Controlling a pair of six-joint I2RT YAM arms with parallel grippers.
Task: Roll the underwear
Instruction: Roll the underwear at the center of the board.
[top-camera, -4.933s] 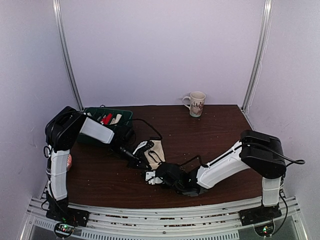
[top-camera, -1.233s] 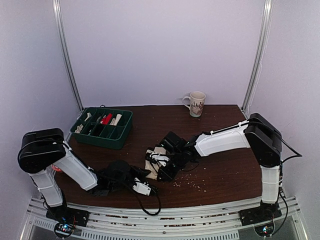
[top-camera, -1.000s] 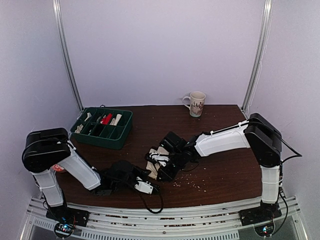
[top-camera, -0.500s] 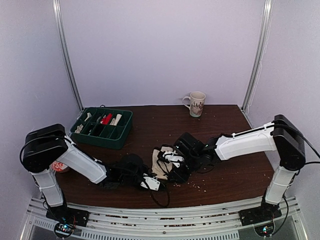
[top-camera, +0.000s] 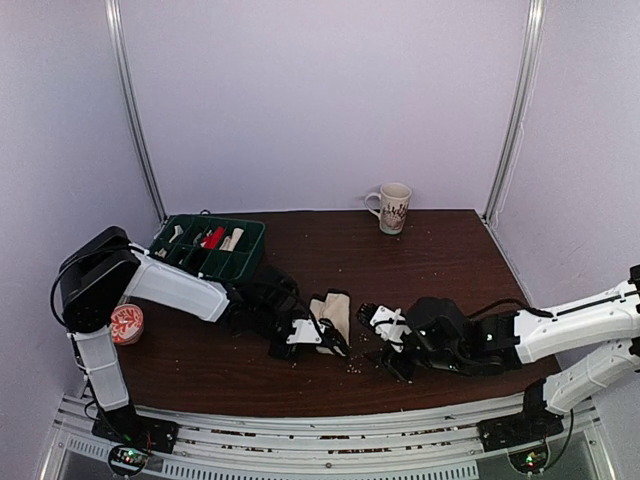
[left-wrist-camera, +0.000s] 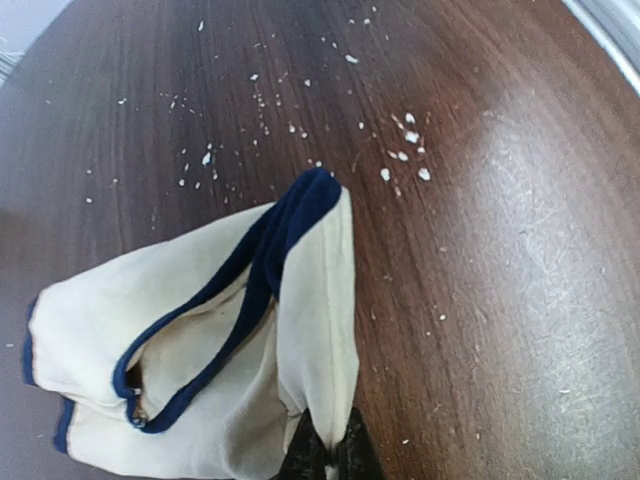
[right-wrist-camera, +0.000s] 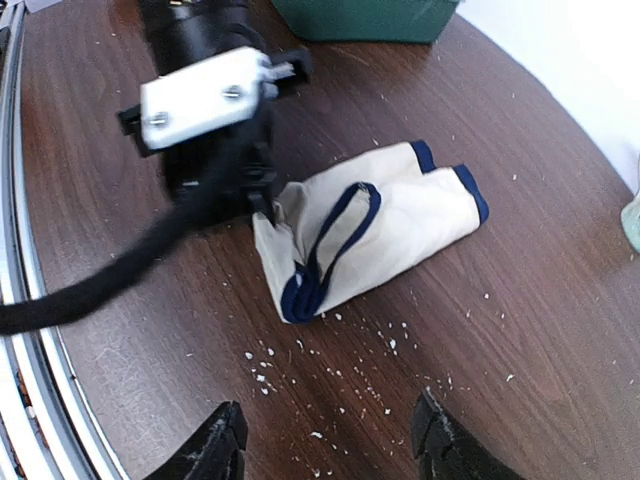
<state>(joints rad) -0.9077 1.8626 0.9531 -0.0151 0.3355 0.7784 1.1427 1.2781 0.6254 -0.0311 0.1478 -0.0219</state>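
Green-walled, a compartment tray (top-camera: 214, 270) is set at the far left of the tabletop (top-camera: 440, 260), well apart from the work. Just in front of it, the left arm is stretched low across the wood. The left gripper (left-wrist-camera: 325, 458) is seen closed to a narrow pinch on 1 near edge of the underwear (top-camera: 335, 308), so that a fold of cream cloth is drawn up between its tips. The garment, cream with navy trim, lies near the middle of the tabletop, towards the near side, among scattered pale crumbs. In the wrist views it is shown loosely doubled over, with a navy-edged opening gaping and 2 trimmed ends fanned out at its far end. No tight cylinder is formed.

Further right, the right gripper (right-wrist-camera: 330, 448) is held just beside the cloth but apart from it, its jaws spread wide and nothing between them. A mug (top-camera: 390, 208) stands at the far edge, untouched.

The task is judged to be at an early stage: a grasp has been made and some folding is evident, but the rolling itself is not yet done. The cloth would first need to be flattened or narrowed, then turned over on itself along its length.
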